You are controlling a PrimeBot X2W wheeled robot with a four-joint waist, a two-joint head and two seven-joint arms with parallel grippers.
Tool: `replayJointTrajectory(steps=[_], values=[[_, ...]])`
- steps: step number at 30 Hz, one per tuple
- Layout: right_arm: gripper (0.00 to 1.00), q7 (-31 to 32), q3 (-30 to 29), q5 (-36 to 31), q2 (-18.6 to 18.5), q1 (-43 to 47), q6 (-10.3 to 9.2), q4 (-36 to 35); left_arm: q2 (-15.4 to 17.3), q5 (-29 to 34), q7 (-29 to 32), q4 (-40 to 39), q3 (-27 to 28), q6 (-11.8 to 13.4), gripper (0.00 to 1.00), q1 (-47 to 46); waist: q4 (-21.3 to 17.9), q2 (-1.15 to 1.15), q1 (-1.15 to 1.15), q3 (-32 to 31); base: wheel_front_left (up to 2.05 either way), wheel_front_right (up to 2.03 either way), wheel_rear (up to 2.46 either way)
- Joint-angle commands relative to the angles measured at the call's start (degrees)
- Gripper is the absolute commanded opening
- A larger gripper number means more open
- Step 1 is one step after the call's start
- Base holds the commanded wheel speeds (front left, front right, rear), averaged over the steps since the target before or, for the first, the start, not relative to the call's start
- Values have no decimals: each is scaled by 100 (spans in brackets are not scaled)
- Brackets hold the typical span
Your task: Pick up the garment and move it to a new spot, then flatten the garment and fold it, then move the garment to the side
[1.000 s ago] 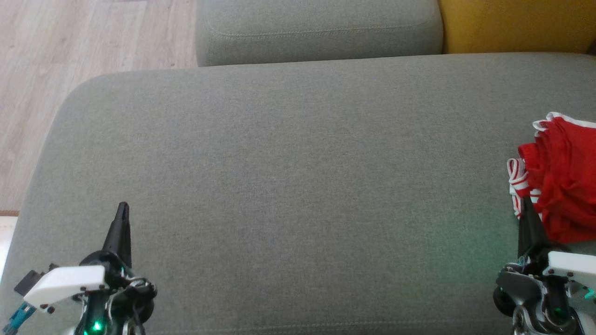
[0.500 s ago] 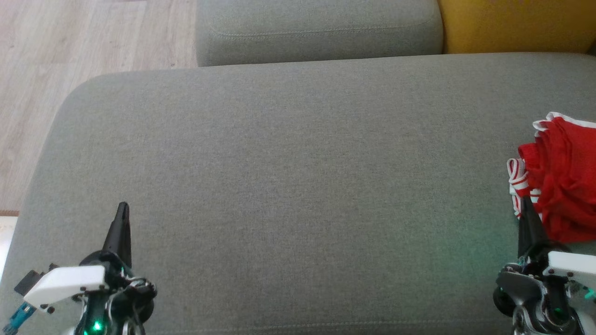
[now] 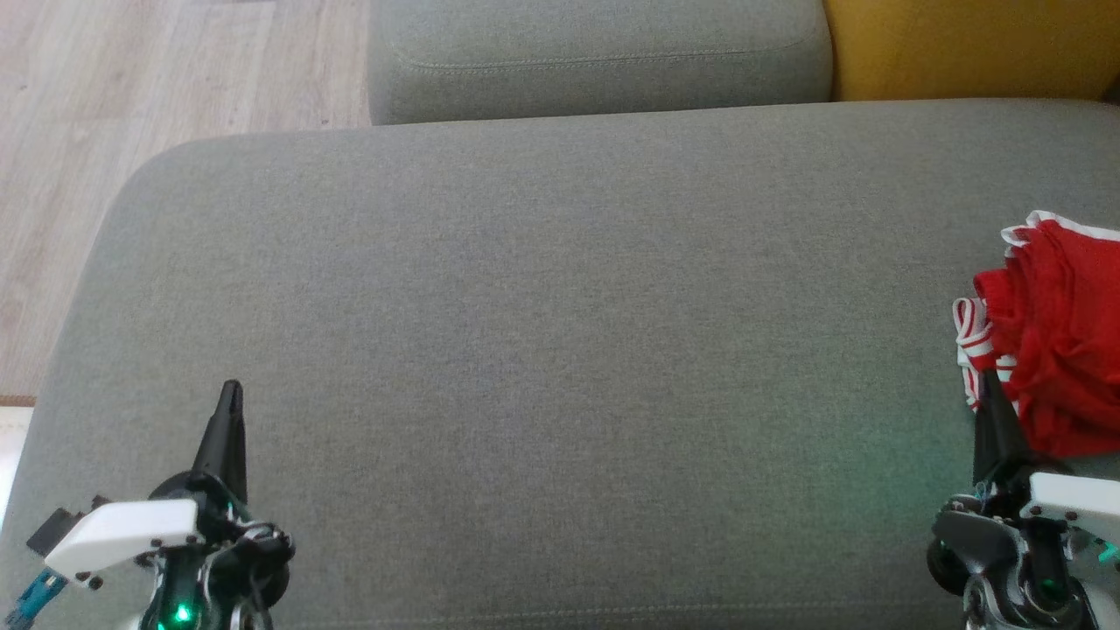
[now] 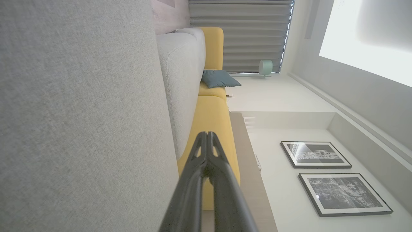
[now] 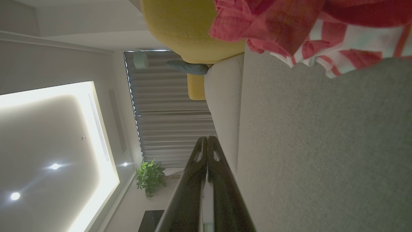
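The garment is a red piece with white and red striped trim, bunched in a heap at the right edge of the grey cushion. It also hangs across the top of the right wrist view as red and white cloth. My right gripper is shut and empty at the lower right, its tip just in front of the heap's striped edge. At the lower left my left gripper is shut and empty above bare cushion. Both pairs of fingers are pressed together.
A second grey cushion lies behind the big one, with a yellow seat at the back right. Wooden floor runs along the cushion's left side. The left wrist view shows a teal pillow and framed pictures.
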Motion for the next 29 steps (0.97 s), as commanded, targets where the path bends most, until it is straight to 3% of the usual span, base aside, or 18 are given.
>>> replayJointTrajectory(steps=[1, 29], values=[[0, 37, 114, -14, -35, -304, -4, -176, 51, -24, 43, -169, 201, -41, 0, -317, 0, 0, 0, 0, 0, 0, 0], [0, 38, 113, -15, -34, -304, -4, -176, 51, -24, 43, -169, 201, -41, 0, -317, 0, 0, 0, 0, 0, 0, 0]])
